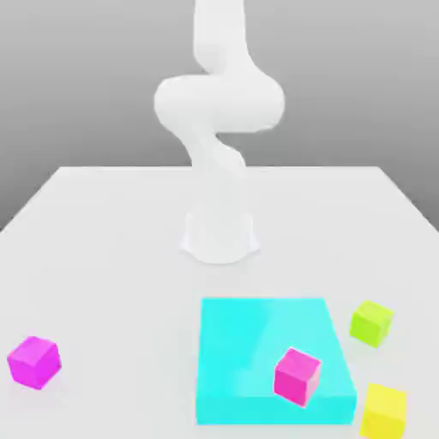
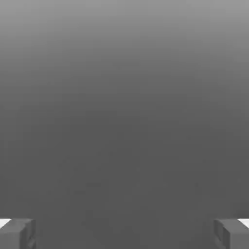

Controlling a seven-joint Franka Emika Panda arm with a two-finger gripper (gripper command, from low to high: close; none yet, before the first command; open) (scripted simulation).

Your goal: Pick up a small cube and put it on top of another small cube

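Small plain bright yellow cube [image 1: 383,411] sits on the white table [image 1: 103,283] at its near corner on the exterior view's right, just beside the flat cyan slab [image 1: 257,343] carrying 1 magenta cube [image 1: 297,376]. Gripper [image 2: 124,233] spread wide, grasping nothing.

White table [image 1: 103,223] carried arm base [image 1: 219,236] near centre. Cyan slab [image 1: 249,343] lay flat in front of base. Lime-green cube [image 1: 371,323] sat just beside slab toward exterior view's right, yellow cube [image 1: 383,411] nearer camera. Magenta cube [image 1: 34,361] rested well apart at exterior view's left.
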